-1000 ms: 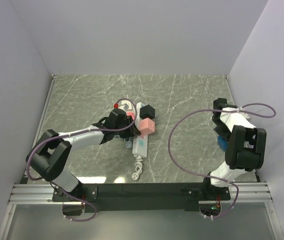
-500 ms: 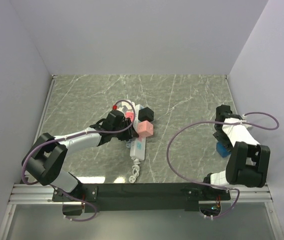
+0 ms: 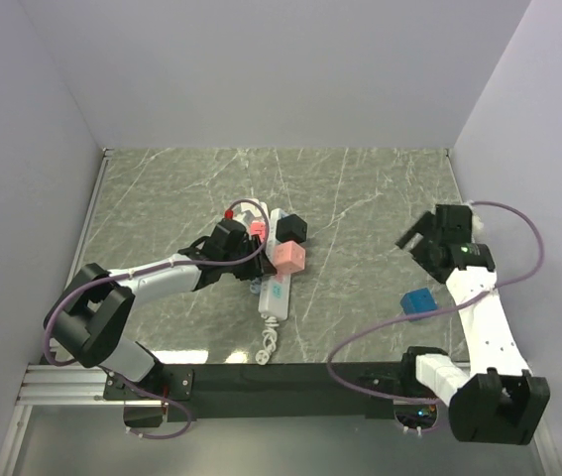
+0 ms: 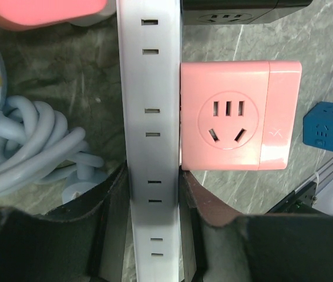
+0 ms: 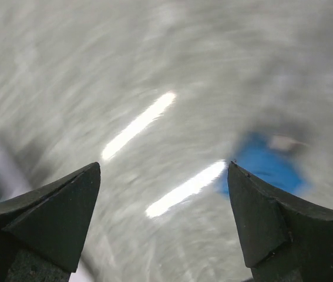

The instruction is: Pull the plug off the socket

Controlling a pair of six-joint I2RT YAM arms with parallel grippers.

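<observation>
A white power strip [image 3: 276, 280] lies mid-table with a pink cube plug [image 3: 288, 258] and a black cube plug [image 3: 291, 228] plugged into its right side. My left gripper [image 3: 248, 262] is shut on the strip. In the left wrist view its fingers [image 4: 198, 202] press both sides of the strip [image 4: 151, 117], just below the pink plug [image 4: 239, 123]. My right gripper [image 3: 414, 236] is open and empty above the table's right part. A blue cube plug [image 3: 419, 302] lies loose on the table near it, and shows blurred in the right wrist view [image 5: 263, 161].
A second pink plug [image 3: 257, 227] sits at the strip's far left side. The strip's coiled white cable [image 4: 31, 147] lies beside it, and its end [image 3: 269, 343] trails toward the near edge. Grey walls enclose the table on three sides.
My right arm has swung up and forward off the blue cube plug, which now lies uncovered on the table. My left gripper stays clamped on the strip, which shifted slightly.
</observation>
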